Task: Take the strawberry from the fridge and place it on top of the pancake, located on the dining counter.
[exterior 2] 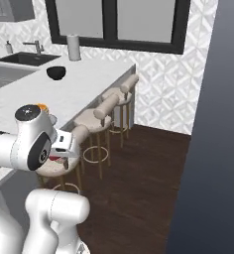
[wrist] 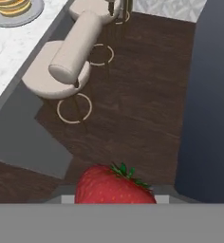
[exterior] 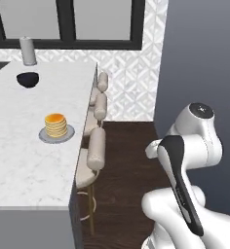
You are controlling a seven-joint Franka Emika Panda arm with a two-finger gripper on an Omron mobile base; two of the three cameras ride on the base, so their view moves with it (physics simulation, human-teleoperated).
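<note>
Bright red, the small heart-shaped strawberry (wrist: 115, 186) is seen clamped in the two-finger gripper (exterior 2: 59, 158) at the bottom of the hand view, while the golden-orange pancake stack (exterior: 55, 125) on its round grey plate (exterior: 45, 136) is shown left of centre on the white marble dining counter (exterior: 19, 160).

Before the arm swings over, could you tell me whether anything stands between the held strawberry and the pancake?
The strawberry sits over the floor, beside the stools along the dining counter; the pancake stands alone near that edge. The stool backrests lie between them.
</note>
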